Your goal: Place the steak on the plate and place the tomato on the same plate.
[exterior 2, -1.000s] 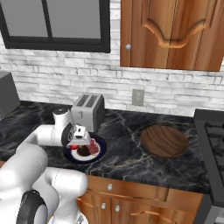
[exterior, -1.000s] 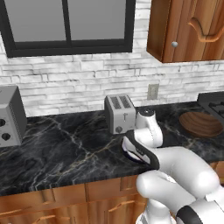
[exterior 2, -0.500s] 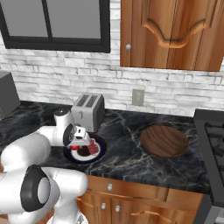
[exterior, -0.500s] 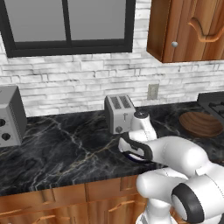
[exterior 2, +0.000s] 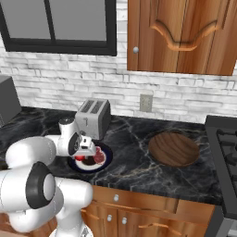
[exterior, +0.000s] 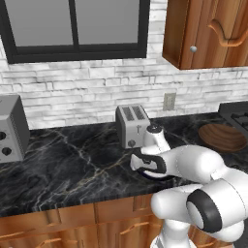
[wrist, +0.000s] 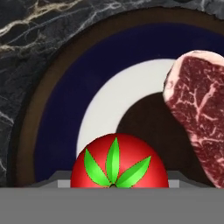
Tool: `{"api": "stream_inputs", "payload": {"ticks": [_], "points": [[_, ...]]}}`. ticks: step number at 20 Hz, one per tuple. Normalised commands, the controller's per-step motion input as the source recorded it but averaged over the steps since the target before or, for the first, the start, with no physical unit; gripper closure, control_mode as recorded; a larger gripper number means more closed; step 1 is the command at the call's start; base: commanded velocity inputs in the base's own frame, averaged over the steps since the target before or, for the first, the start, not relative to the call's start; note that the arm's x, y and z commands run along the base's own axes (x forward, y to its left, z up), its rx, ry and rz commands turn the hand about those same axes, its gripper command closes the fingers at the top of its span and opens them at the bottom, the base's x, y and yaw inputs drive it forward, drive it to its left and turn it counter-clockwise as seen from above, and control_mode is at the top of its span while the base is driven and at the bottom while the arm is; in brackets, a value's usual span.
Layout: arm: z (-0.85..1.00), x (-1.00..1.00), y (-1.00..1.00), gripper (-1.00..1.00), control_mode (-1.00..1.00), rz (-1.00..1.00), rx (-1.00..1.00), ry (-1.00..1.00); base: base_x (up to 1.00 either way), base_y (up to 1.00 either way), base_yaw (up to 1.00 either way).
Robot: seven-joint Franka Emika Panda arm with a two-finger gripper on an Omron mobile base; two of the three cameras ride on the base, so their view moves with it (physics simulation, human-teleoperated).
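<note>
The plate (wrist: 61,105) with its navy rim, white ring and dark centre lies on the black marble counter, right under the hand. The steak (wrist: 201,118) rests on the plate's right side in the hand view, reaching over the white ring. The tomato (wrist: 119,162), red with a green star top, sits between the jaws just above the plate's left part. In the right base view my gripper (exterior 2: 86,151) hovers low over the plate (exterior 2: 106,161), shut on the tomato, with the steak (exterior 2: 99,156) beside it. From the left base view the hand (exterior: 145,164) hides most of the plate.
A silver toaster (exterior 2: 94,118) stands just behind the plate. A brown wooden round dish (exterior 2: 173,149) lies to the right, with the stove (exterior 2: 227,152) beyond it. A grey appliance (exterior: 9,128) stands at the far left. Wall cabinets hang above.
The arm's elbow has swung up while the hand has stayed low over the plate with the tomato. The steak has not moved.
</note>
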Motion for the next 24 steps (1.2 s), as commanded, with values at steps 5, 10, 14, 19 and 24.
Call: {"api": "stream_inputs", "payload": {"ticks": [5, 10, 14, 19, 24], "points": [[-0.19, 0.0, -0.04, 1.0, -1.0, 0.0, 0.0, 0.0, 0.0, 0.0, 0.0], [-0.14, 0.0, -0.03, 1.0, -1.0, 0.0, 0.0, 0.0, 0.0, 0.0, 0.0], [-0.07, 0.0, -0.04, -1.0, -1.0, 0.0, 0.0, 0.0, 0.0, 0.0, 0.0], [0.09, -0.17, -0.1, -1.0, -1.0, 0.0, 0.0, 0.0, 0.0, 0.0, 0.0], [0.22, -0.14, -0.04, -1.0, -1.0, 0.0, 0.0, 0.01, 0.0, 0.0, 0.0]]}}
